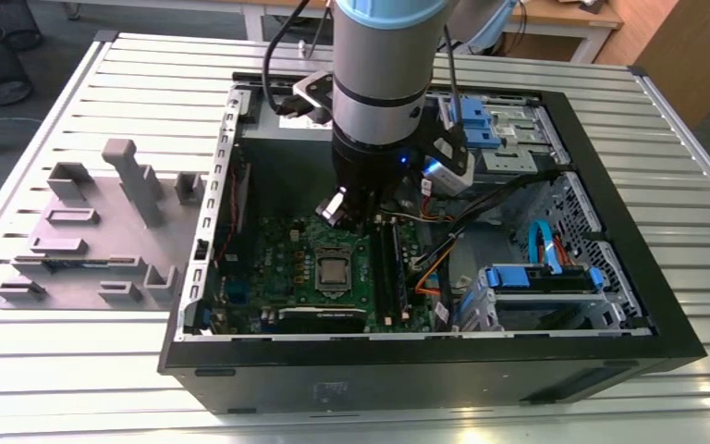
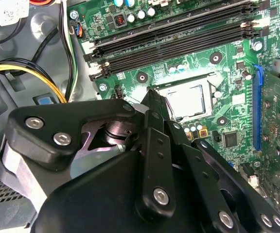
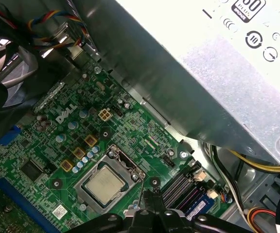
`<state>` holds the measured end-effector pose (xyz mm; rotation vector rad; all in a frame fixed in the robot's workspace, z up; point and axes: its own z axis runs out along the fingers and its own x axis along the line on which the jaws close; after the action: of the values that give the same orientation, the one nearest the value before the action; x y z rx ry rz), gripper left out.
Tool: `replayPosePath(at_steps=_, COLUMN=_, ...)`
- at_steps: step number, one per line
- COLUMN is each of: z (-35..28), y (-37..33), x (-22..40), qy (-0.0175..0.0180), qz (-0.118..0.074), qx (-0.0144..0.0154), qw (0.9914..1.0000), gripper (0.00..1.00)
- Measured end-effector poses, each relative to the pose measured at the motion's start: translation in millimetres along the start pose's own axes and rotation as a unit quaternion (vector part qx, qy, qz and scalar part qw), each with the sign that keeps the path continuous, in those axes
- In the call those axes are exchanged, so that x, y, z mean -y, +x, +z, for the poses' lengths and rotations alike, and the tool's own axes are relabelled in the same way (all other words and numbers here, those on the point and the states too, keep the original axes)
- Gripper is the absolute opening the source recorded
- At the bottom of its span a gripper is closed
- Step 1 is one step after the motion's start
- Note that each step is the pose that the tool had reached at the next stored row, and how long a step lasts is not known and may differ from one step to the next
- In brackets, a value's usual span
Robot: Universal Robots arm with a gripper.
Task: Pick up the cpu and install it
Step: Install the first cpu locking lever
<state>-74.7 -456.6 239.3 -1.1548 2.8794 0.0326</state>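
The cpu (image 1: 332,271) lies flat inside the dark socket frame on the green motherboard (image 1: 284,254) of the open computer case (image 1: 429,356). Its silvery top shows in both wrist views (image 2: 188,99) (image 3: 104,186). My gripper (image 1: 336,211) hangs above the board, a little off to one side of the socket and apart from the chip. In both wrist views its black fingers (image 2: 154,126) (image 3: 147,201) meet at the tips, shut with nothing between them.
The grey power-supply box (image 3: 218,73) stands close beside the gripper. Black memory slots (image 2: 179,39) and yellow and black cables (image 2: 28,70) border the socket. Lilac-grey holder blocks (image 1: 96,231) sit on the slatted table at the exterior view's left. Blue drive brackets (image 1: 540,277) are on the right.
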Motion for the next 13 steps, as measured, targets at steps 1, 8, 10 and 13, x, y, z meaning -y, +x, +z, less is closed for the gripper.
replayPosePath(at_steps=1, z=0.5, y=-0.1, x=0.0, qy=0.0004, qz=0.0, qx=-0.0003, qw=1.0, gripper=0.11)
replayPosePath(at_steps=8, z=2.5, y=2.5, x=-0.4, qy=0.0019, qz=0.001, qx=-0.001, qw=1.0, gripper=0.11)
replayPosePath(at_steps=10, z=3.0, y=4.4, x=-1.5, qy=0.0032, qz=0.001, qx=-0.0007, qw=0.99999, gripper=0.11)
replayPosePath(at_steps=13, z=4.3, y=7.6, x=-3.0, qy=0.0057, qz=0.001, qx=-0.0008, qw=0.99998, gripper=0.11)
